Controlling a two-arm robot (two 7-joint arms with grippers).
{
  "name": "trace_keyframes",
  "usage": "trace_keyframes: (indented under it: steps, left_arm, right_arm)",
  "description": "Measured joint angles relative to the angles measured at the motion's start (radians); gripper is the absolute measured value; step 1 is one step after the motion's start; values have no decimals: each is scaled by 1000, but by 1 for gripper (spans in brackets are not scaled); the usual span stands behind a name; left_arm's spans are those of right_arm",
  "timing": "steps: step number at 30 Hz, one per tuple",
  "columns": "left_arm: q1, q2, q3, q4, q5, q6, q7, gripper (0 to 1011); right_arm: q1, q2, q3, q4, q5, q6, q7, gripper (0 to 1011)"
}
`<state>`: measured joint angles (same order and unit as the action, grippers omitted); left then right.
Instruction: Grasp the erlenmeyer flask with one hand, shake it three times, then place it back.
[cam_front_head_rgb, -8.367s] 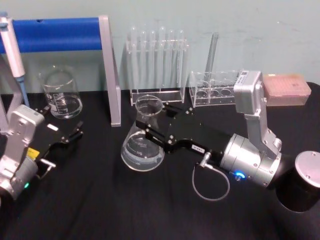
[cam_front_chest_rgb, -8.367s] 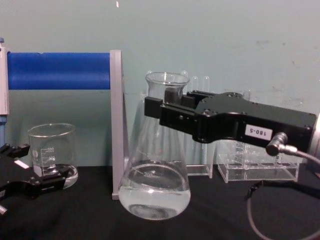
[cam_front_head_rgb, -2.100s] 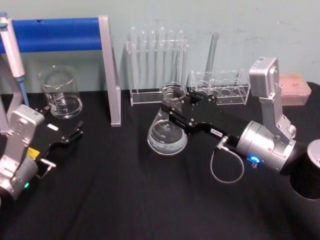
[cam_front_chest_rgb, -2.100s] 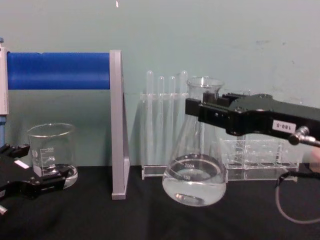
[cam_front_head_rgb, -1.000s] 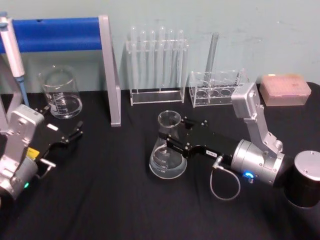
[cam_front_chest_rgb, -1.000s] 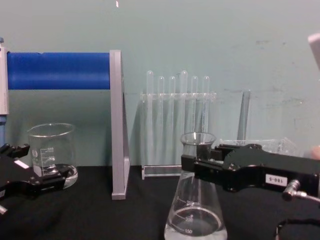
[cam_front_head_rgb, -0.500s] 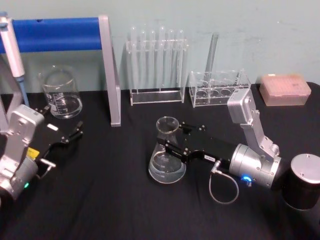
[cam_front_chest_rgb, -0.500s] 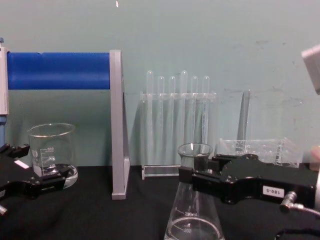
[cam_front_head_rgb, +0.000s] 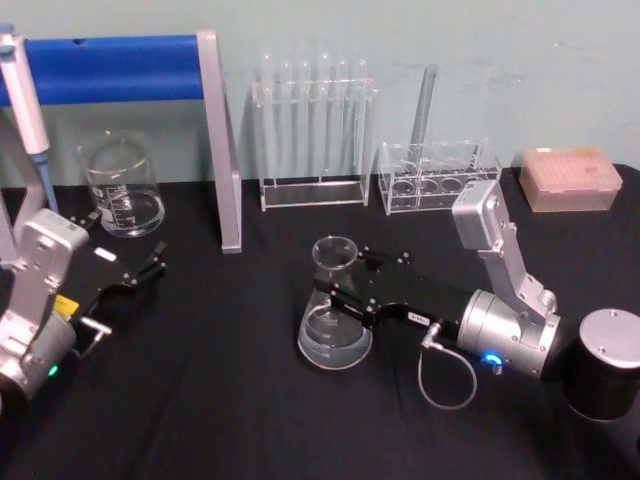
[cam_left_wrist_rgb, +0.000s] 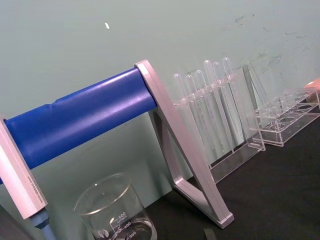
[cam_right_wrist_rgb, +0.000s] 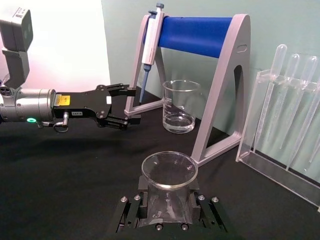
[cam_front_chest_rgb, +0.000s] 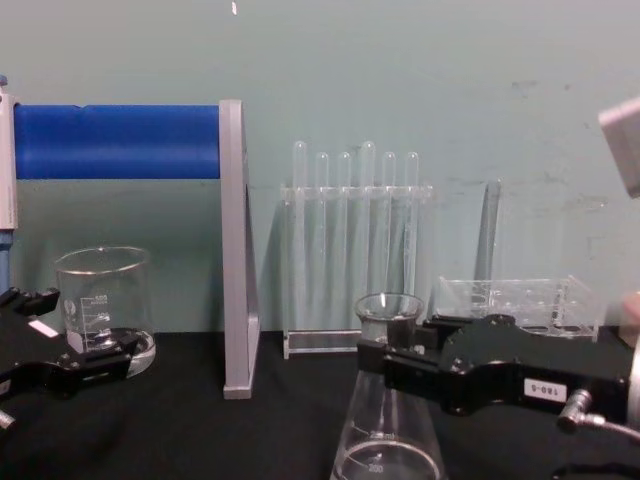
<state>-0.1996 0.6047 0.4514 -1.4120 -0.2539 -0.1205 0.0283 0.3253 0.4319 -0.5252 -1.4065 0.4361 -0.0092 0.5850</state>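
Note:
The erlenmeyer flask (cam_front_head_rgb: 333, 318) is clear glass with a little liquid in its wide base. It stands upright near the middle of the black table, and I cannot tell whether its base touches the cloth. My right gripper (cam_front_head_rgb: 337, 284) reaches in from the right and is shut on the flask's neck just under the rim. From the chest, the same gripper (cam_front_chest_rgb: 384, 366) holds the flask (cam_front_chest_rgb: 389, 432), whose base is cut off below. The right wrist camera looks down on the flask's rim (cam_right_wrist_rgb: 169, 170) between the black fingers. My left gripper (cam_front_head_rgb: 152, 268) rests open at the table's left.
A glass beaker (cam_front_head_rgb: 122, 190) stands at the back left under the blue-barred pipette stand (cam_front_head_rgb: 110, 68). Along the back are a test tube rack (cam_front_head_rgb: 313, 130), a second clear rack (cam_front_head_rgb: 435, 180) and a pink box (cam_front_head_rgb: 566, 178). A black cylinder (cam_front_head_rgb: 603, 375) is at the right edge.
Held in the right gripper, the flask has come down and to my right from its raised, tilted position near the racks. In the last half second it sank slightly. The left arm has not moved.

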Motion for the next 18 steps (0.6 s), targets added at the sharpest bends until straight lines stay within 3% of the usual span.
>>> trace_keyframes:
  steps: [18]
  left_arm:
    - [0, 0, 0, 0, 0, 0, 0, 1001]
  right_arm:
    - [2, -8, -6, 20, -7, 0, 4, 452]
